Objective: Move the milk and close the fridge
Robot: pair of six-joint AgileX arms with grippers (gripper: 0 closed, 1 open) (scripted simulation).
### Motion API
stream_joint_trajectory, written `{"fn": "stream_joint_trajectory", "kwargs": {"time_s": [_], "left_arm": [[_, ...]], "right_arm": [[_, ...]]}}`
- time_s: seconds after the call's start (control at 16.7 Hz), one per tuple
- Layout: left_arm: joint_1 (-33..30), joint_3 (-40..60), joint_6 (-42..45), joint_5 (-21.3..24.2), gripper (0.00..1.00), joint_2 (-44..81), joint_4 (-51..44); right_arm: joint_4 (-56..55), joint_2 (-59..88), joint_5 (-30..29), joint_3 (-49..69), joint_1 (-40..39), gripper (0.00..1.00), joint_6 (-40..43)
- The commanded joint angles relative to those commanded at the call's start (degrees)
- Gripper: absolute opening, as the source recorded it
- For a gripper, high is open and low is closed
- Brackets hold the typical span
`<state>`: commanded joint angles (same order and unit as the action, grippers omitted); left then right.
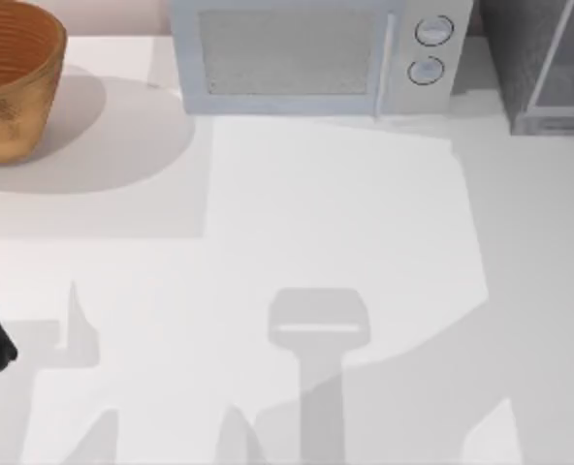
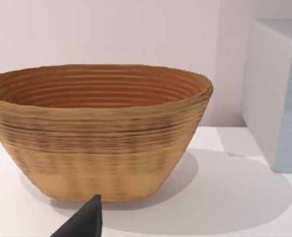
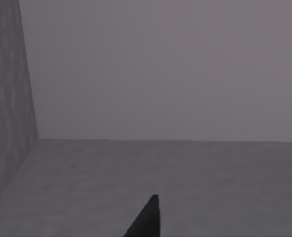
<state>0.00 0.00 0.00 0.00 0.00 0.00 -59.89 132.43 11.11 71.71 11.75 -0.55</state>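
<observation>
White tabletop, fridge [image 1: 544, 68] at the far right beside the microwave [image 1: 311, 53].
We idle our left gripper [image 2: 84, 219] facing the basket [image 2: 96, 131], its grip untellable.

— What's the basket [image 2: 99, 131] made of?
— Coiled wicker by its look, ribbed and rough, matt tan, just ahead of the left fingertip [image 2: 89, 217], which seems dull black plastic.
— And beyond it?
— The microwave [image 1: 311, 53]: smooth white casing, faintly satin. The fridge [image 1: 539, 63] has a speckled, grainy grey side.
</observation>
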Motion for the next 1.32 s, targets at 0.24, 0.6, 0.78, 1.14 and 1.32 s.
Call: {"fn": "stream_joint_trajectory", "kwargs": {"time_s": [0.24, 0.6, 0.78, 1.14, 1.32], "left_arm": [[0.0, 0.0, 0.0, 0.0, 1.0, 0.0, 0.0], [0.0, 0.0, 0.0, 0.0, 1.0, 0.0, 0.0], [0.0, 0.0, 0.0, 0.0, 1.0, 0.0, 0.0], [0.0, 0.0, 0.0, 0.0, 1.0, 0.0, 0.0], [0.0, 0.0, 0.0, 0.0, 1.0, 0.0, 0.0]], "right_arm": [[0.0, 0.0, 0.0, 0.0, 0.0, 1.0, 0.0], [0.0, 0.0, 0.0, 0.0, -0.1, 1.0, 0.0], [0.0, -1.7, -0.9, -0.4, -0.3, 1.0, 0.1], [4.8, -20.4, -4.8, -12.2, -5.5, 1.0, 0.5], [12.1, -36.4, -6.7, -23.1, -8.6, 1.0, 0.8]]}}
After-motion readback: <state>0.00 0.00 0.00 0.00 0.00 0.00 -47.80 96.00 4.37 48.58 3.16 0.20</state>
